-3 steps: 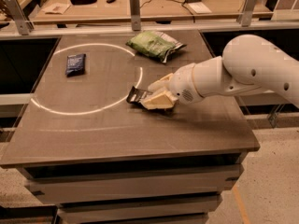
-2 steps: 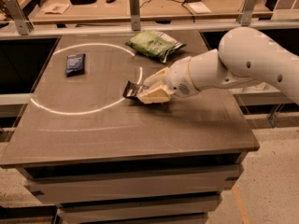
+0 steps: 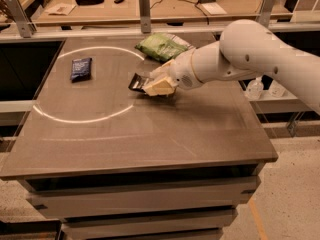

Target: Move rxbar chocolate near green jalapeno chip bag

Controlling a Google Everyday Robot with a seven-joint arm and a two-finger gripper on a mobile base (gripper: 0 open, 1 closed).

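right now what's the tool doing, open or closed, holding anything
Tool: closed on the rxbar chocolate, over the table mid-area, just in front of the green jalapeno chip bag.

The bar, a flat black wrapper, was gripped around its middle by the hand. One end stuck out to the left, tilted, close over the worktop; whether it touched the surface could not be told. The bag, puffy and light green with a pale end, lay flat near the worktop's far edge, just beyond the hand and the bar and apart from both.
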